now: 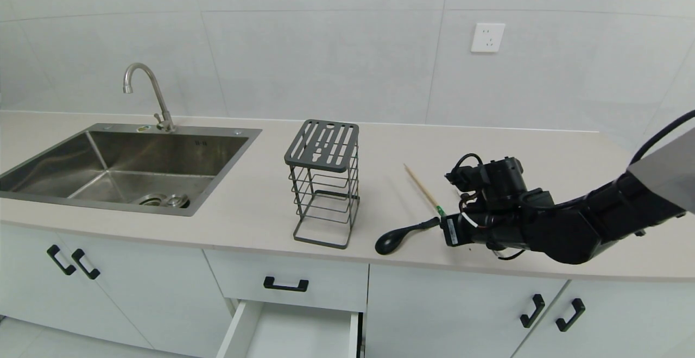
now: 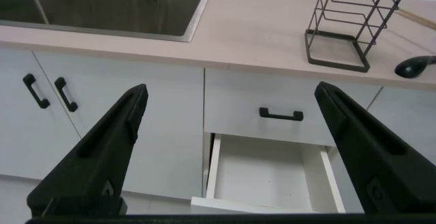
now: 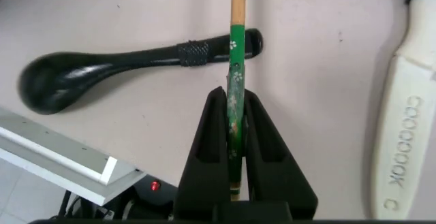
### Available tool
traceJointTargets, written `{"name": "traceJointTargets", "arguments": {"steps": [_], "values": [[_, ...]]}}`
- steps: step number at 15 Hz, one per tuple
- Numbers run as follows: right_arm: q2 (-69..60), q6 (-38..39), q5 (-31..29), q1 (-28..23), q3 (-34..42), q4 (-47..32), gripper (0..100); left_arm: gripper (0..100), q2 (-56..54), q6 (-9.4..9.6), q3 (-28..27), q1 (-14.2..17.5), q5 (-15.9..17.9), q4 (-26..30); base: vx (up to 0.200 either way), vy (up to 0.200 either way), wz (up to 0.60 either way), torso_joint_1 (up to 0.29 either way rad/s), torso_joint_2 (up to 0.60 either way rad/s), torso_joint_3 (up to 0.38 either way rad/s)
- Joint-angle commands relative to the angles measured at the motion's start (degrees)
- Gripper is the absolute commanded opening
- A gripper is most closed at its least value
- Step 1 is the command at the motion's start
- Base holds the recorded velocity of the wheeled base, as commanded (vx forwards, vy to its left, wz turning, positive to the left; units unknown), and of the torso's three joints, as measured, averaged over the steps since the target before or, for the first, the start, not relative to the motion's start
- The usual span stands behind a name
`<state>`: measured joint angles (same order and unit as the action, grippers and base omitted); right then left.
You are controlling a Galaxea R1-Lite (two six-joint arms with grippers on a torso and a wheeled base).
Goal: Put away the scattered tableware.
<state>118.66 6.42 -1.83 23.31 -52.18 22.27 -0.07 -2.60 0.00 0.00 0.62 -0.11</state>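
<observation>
My right gripper (image 1: 444, 221) is low over the counter, right of the wire rack, and is shut on the green end of a wooden chopstick (image 1: 422, 187). In the right wrist view the chopstick (image 3: 236, 81) runs out from between the fingers (image 3: 211, 135) and crosses the handle tip of a black spoon (image 3: 109, 64). The black spoon (image 1: 400, 237) lies on the counter near the front edge, just left of that gripper. My left gripper (image 2: 231, 149) is open in front of the cabinets, above counter height, with nothing between its fingers.
A dark wire utensil rack (image 1: 324, 184) stands mid-counter. To the left is a steel sink (image 1: 54, 154) with a faucet (image 1: 146, 89). Under the counter a white drawer (image 2: 272, 176) is pulled out. A white handle-like item (image 3: 405, 122) lies beside the chopstick.
</observation>
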Motion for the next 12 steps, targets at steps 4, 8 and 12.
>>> {"name": "traceJointTargets", "arguments": {"steps": [4,8,12], "values": [[-16.18,-0.36,0.42,1.48,7.09,1.19,0,100,0.07,0.05,0.00,0.00,-0.01,0.02,0.000,0.000,0.00,0.000,0.00,0.000],[-28.14,-3.44,3.67,2.00,20.18,15.08,0,100,0.07,0.05,0.00,0.00,-0.01,-0.07,0.000,0.000,0.00,0.000,0.00,0.000],[-32.97,-5.19,4.99,2.36,22.47,15.26,0,100,0.07,1.28,0.00,0.00,0.43,0.02,0.000,0.000,0.00,0.000,0.00,0.000]]}}
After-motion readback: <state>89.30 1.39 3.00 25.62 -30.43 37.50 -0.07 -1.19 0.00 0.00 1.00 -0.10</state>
